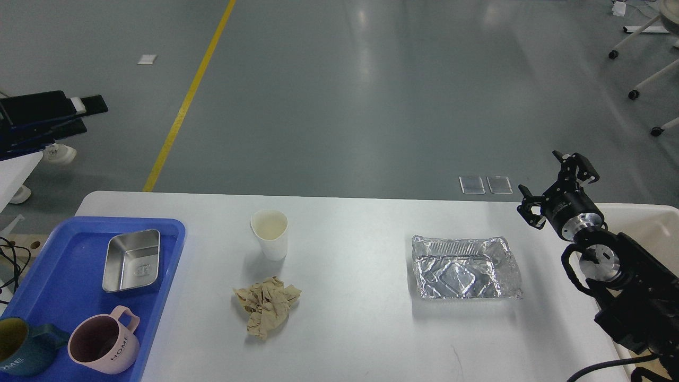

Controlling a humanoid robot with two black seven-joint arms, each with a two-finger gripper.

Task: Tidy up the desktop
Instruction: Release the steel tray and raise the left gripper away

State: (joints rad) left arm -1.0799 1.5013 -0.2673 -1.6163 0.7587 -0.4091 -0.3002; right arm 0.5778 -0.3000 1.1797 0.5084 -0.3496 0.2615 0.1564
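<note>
Right black two-finger gripper [557,191] spread wide and empty, raised just right of crumpled silver foil tray [464,268]. Tray lying on wide white desktop [360,318]; left of it, white paper cup [270,233], crumpled brown paper [267,306], blue plastic tray [69,286] farthest left.

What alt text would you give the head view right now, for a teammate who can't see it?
A white desktop holds a paper cup, a crumpled brown napkin and a foil tray. At left, a blue tray carries a steel dish, a pink mug and a teal mug. The right gripper hovers open near the right edge, holding nothing.
</note>
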